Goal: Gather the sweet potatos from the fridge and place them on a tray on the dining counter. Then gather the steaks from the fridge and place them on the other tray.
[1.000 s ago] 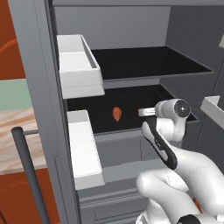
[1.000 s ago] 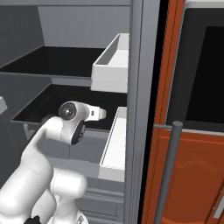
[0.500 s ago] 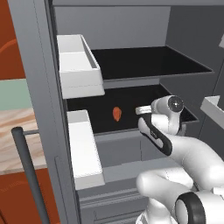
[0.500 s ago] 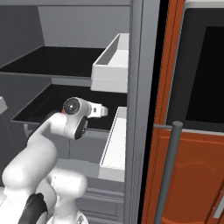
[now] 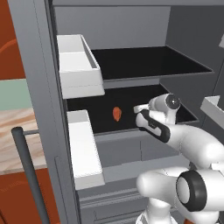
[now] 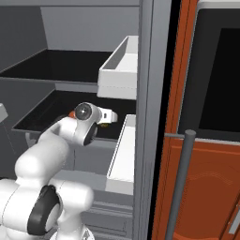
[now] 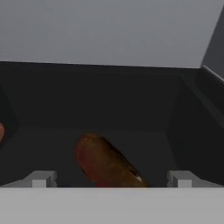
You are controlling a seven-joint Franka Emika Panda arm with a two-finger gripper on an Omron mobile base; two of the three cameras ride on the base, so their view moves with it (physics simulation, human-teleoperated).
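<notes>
Red-brown cabinet door (image 6: 206, 178) with grey bar handle (image 6: 180, 183) seen at 3 o'clock; pale-green wall (image 5: 15, 94) at 9 o'clock.

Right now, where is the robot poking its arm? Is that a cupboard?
It looks like the inside of an open fridge, probably in a kitchen: dark shelves, white door bins, and a sweet potato lying on the lower shelf.

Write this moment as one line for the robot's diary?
place: open fridge, lower dark shelf | gripper: open, empty | target: sweet potato lying between the fingertips, not gripped | next: probably close on it
</notes>
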